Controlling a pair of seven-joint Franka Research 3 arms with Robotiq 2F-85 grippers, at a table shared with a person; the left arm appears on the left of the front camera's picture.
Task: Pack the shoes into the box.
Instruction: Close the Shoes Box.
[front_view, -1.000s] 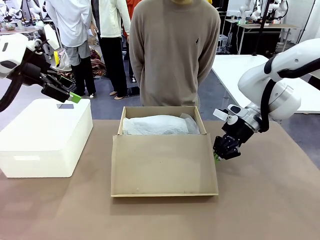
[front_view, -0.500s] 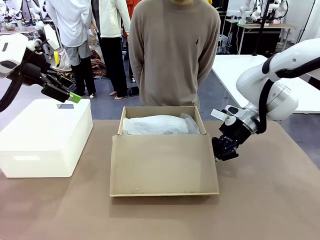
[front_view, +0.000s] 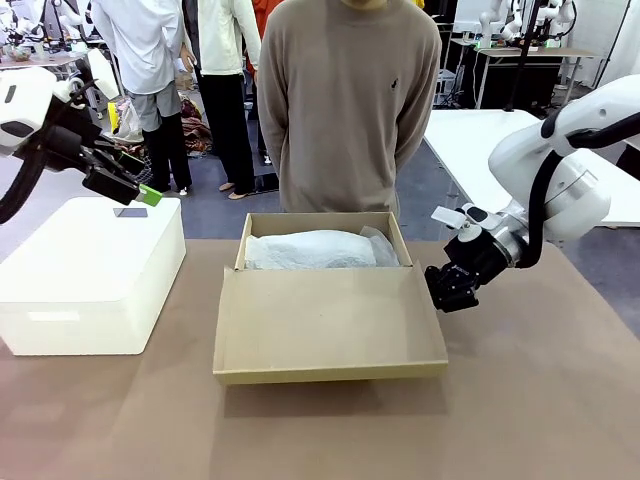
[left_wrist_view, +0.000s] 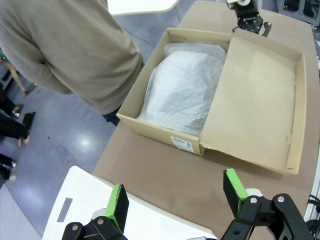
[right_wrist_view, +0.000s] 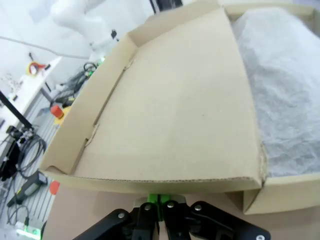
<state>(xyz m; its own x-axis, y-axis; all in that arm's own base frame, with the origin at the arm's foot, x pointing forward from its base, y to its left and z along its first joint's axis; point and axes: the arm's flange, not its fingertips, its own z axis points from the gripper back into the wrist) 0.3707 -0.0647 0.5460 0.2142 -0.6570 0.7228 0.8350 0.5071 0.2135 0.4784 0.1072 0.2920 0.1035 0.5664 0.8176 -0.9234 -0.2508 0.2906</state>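
Brown surface (front_view: 560, 400) with an open box (front_view: 318, 222) in the middle

White plastic box (front_view: 90, 270) stands at left, left pincer (front_view: 138, 180) open above it. Tissue paper (front_view: 320, 250) fills the box. Right pincer (front_view: 440, 303) is closed, at the lid's (front_view: 330, 325) right edge.

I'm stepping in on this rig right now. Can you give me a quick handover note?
Left gripper: open, empty, above the white bin.
Right gripper: shut, holding nothing, tips at the right edge of the cardboard lid, apparently under it.
Box: mid-table, lid folded out toward the robot; tissue covers the inside, so I cannot tell whether the shoes are in.
Done: box opened. Left: confirm shoes are packed, close the lid.
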